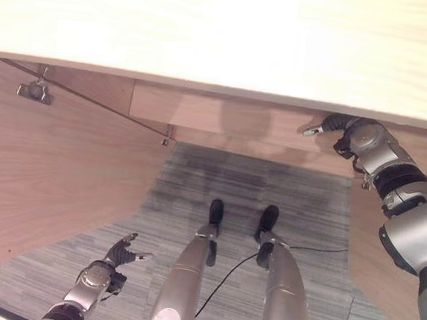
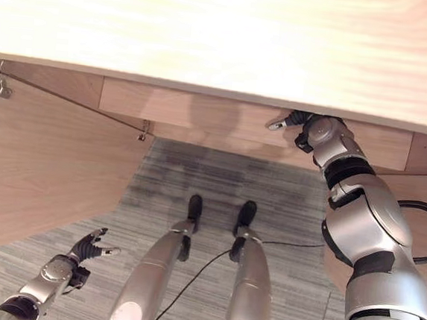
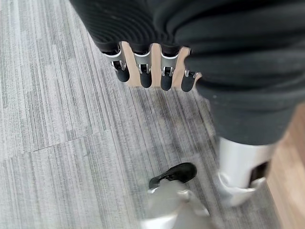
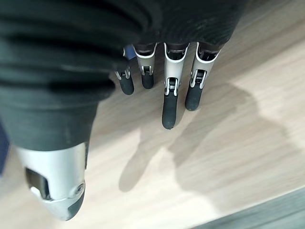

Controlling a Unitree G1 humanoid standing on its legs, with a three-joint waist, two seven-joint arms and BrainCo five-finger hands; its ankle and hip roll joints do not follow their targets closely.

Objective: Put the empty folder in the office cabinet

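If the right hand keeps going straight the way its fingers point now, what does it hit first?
Most likely the light wooden panel under the cabinet top. The right hand is raised with relaxed fingers close to that wood, though the gap is hard to judge.

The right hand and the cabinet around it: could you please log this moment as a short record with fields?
right hand: raised to the wooden panel beneath the cabinet top; fingers relaxed, holding nothing
right hand contact: fingertips close to the wood; touching or not, cannot tell
left hand: low over the grey carpet, fingers relaxed, empty
cabinet door: swung open on the robot's left, a metal hinge near its top
folder: in neither hand
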